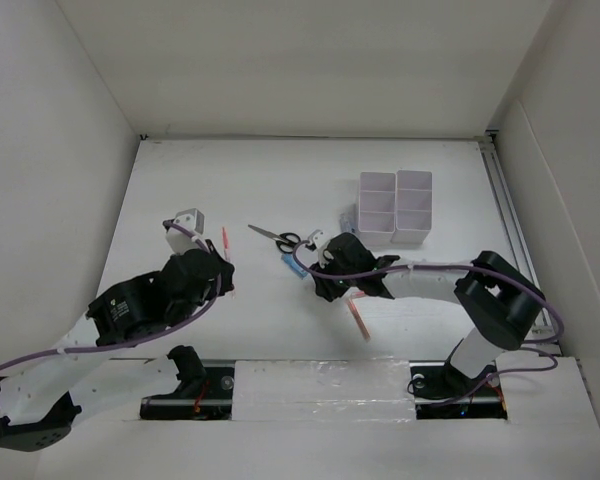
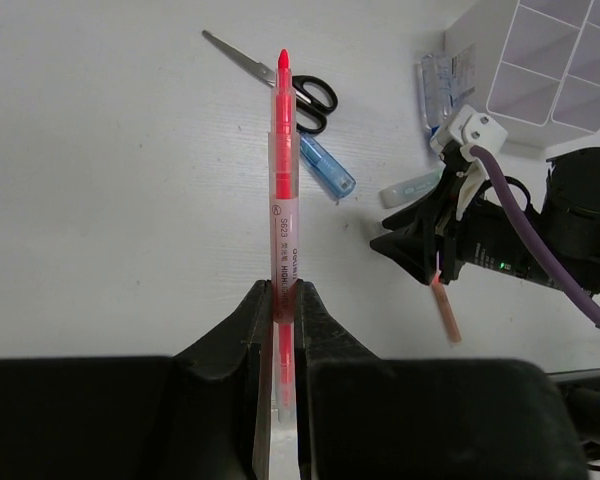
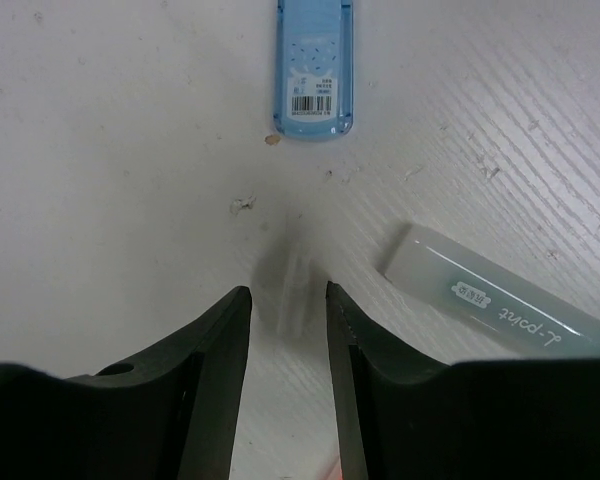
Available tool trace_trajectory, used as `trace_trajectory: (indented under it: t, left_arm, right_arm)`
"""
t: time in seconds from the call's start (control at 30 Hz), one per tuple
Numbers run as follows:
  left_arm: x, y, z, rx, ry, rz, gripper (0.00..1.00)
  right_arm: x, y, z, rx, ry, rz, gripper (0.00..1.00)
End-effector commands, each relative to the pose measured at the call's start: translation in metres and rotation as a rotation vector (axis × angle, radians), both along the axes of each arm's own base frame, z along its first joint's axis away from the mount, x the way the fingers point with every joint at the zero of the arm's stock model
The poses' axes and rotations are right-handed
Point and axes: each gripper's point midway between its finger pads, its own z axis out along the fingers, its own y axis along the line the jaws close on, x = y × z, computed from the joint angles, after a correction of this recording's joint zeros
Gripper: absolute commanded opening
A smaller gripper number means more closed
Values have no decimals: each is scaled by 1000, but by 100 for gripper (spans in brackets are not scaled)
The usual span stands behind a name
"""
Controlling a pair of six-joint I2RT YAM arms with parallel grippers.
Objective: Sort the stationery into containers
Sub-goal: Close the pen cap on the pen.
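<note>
My left gripper point(image 2: 282, 290) point(image 1: 223, 263) is shut on a thin red pen point(image 2: 283, 150) point(image 1: 225, 238), which sticks out ahead of the fingers above the table. My right gripper point(image 3: 288, 290) point(image 1: 322, 285) hovers low over the table, jaws apart, with only a blurred pale smudge between the tips. Just beyond it lie a short blue tube point(image 3: 315, 70) point(image 2: 327, 168) and a pale grey-green marker point(image 3: 500, 310) point(image 2: 412, 187). An orange marker point(image 1: 358, 320) point(image 2: 446, 312) lies on the near side of the right gripper. Black-handled scissors point(image 1: 278, 238) point(image 2: 280, 80) lie left of the white organiser point(image 1: 395, 207) point(image 2: 550, 60).
A small bluish packet point(image 2: 438, 85) point(image 1: 350, 220) rests against the organiser's left side. White walls close in the table on the left, back and right. The right arm's purple cable point(image 2: 520, 215) loops above the table near its wrist.
</note>
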Motion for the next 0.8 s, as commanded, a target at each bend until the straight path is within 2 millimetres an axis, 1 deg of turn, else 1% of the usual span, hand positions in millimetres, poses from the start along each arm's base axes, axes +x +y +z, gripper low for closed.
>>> trace_trajectory:
  t: [0.0, 0.07, 0.1, 0.13, 0.17, 0.2, 0.27, 0.3, 0.43, 0.53, 0.57, 0.63, 0.67, 0.7, 0.77]
  left_arm:
    - [3, 2, 4, 0, -10, 26, 0]
    - [4, 1, 2, 11, -4, 26, 0]
    - [4, 1, 2, 11, -4, 26, 0]
    - [4, 1, 2, 11, -4, 26, 0]
    - [5, 0, 0, 27, -1, 20, 0]
    - [5, 0, 0, 28, -1, 20, 0]
    - [4, -1, -1, 24, 5, 12, 0]
    - [4, -1, -1, 24, 5, 12, 0]
    - [4, -1, -1, 24, 5, 12, 0]
    - [4, -2, 3, 8, -5, 12, 0]
    - [4, -1, 2, 16, -7, 8, 0]
    - [4, -1, 2, 16, -7, 8, 0]
    - [4, -1, 2, 16, -7, 8, 0]
    - [4, -1, 2, 23, -8, 3, 0]
    - [4, -4, 3, 12, -8, -4, 0]
  right_arm:
    - [12, 18, 16, 55, -49, 6, 42]
    - [11, 17, 9, 41, -37, 6, 41]
    - [13, 16, 9, 34, -44, -4, 37]
    - [13, 17, 11, 35, -37, -10, 35]
    - [12, 16, 6, 26, -29, -11, 35]
    - [10, 13, 3, 12, -17, -10, 33]
    - [11, 10, -1, -12, -7, -33, 32]
    - [12, 11, -2, -18, -3, -33, 32]
    - [11, 3, -7, -55, 5, -49, 32]
    - [7, -5, -13, -97, 5, -62, 32]
    - [5, -4, -13, -98, 5, -67, 32]
    - [3, -10, -19, -116, 13, -82, 32]
    - [1, -9, -20, -120, 7, -79, 32]
    - [-1, -15, -24, -143, 11, -87, 32]
    - [0, -14, -20, -137, 2, -109, 32]
